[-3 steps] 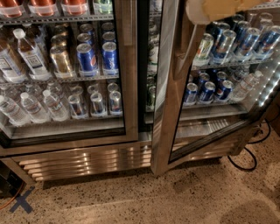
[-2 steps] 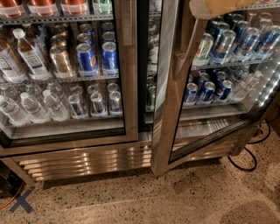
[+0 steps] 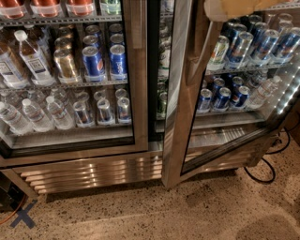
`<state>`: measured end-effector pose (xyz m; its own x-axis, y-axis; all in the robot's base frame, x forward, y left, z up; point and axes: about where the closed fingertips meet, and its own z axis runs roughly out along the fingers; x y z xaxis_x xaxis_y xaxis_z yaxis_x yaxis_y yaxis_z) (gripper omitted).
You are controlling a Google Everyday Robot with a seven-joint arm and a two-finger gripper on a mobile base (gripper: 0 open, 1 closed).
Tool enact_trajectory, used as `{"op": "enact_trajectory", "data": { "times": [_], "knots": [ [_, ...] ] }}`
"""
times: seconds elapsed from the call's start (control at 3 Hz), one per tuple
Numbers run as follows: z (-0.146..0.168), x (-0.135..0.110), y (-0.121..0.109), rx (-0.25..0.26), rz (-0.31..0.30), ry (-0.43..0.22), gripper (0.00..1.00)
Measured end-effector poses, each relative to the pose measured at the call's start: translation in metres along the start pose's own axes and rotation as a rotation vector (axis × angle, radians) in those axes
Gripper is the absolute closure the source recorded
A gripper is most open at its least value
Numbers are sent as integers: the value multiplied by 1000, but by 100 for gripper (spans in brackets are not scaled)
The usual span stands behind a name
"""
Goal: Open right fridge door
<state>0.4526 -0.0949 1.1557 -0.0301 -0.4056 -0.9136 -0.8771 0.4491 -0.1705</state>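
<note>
The right fridge door [image 3: 180,93] has a wide brushed-steel frame and a black rim around its glass. It stands ajar, with its free left edge swung out toward me and a dark gap between it and the left door [image 3: 138,70]. Blue and silver cans [image 3: 253,42] show through its pane. A cream-coloured part of my arm [image 3: 243,7] crosses the top edge, in front of the upper part of the open door. My gripper itself is out of view, beyond the top of the frame.
The left door is shut, with water bottles [image 3: 33,112] and cans [image 3: 105,61] behind it. A steel vent grille [image 3: 93,173] runs below. A black cable [image 3: 269,173] lies on the speckled floor at the right. A blue tape cross [image 3: 23,214] marks the floor at the lower left.
The cream arm part at the top has shifted slightly to the right. The right door stays ajar at about the same angle.
</note>
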Motion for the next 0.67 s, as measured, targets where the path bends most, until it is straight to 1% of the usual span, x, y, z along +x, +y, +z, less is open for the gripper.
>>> {"op": "enact_trajectory", "data": {
  "times": [0.33, 0.67],
  "knots": [
    [11, -7, 25, -81, 6, -2, 0],
    [11, -8, 30, -89, 8, 3, 1]
  ]
}}
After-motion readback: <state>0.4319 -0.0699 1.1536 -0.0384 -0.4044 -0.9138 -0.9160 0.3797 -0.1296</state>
